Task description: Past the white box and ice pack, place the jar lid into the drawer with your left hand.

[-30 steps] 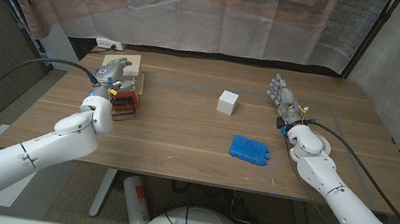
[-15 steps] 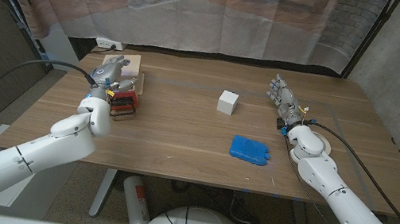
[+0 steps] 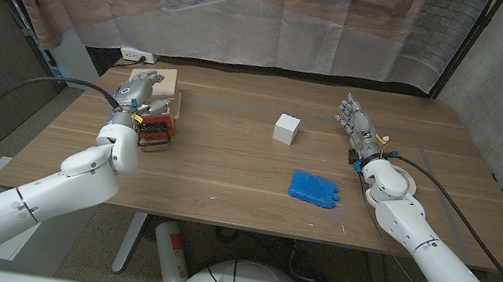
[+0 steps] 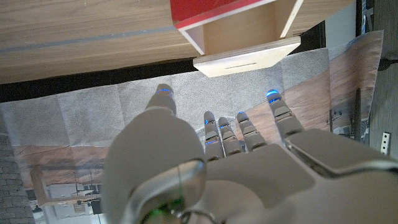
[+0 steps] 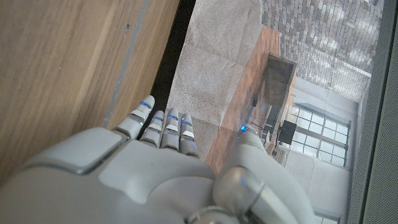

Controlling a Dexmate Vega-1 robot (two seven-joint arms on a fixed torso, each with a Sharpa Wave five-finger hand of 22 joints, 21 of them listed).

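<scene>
- We take the wooden table (image 3: 226,173) as landmark; items run from its near edge to its far edge.
- Blue ice pack (image 3: 316,189): lies flat toward the table's near edge, right of centre. We can read no label or writing on it.
- Right hand (image 3: 356,125): stands at the table's right side, beyond the ice pack and well apart from it. In the right wrist view (image 5: 168,168) its fingers (image 5: 163,127) lie straight and close together with the thumb set off to one side; it holds nothing.
- White box (image 3: 285,128): a small plain cube near the table's centre, beyond the ice pack and apart from it. No print is legible.
- Left hand (image 3: 141,93): at the table's left side, over the drawer. In the left wrist view (image 4: 217,168) its fingers (image 4: 278,115) reach out straight and slightly apart, clamped on nothing.
- Drawer (image 3: 158,127): a small light-wood unit with a red front at the table's far left; the left wrist view shows it (image 4: 245,31) pulled open, just beyond the fingertips. We can read no writing on it.
- Jar lid: we cannot tell where it is; the drawer's interior is hidden behind the left hand.
</scene>
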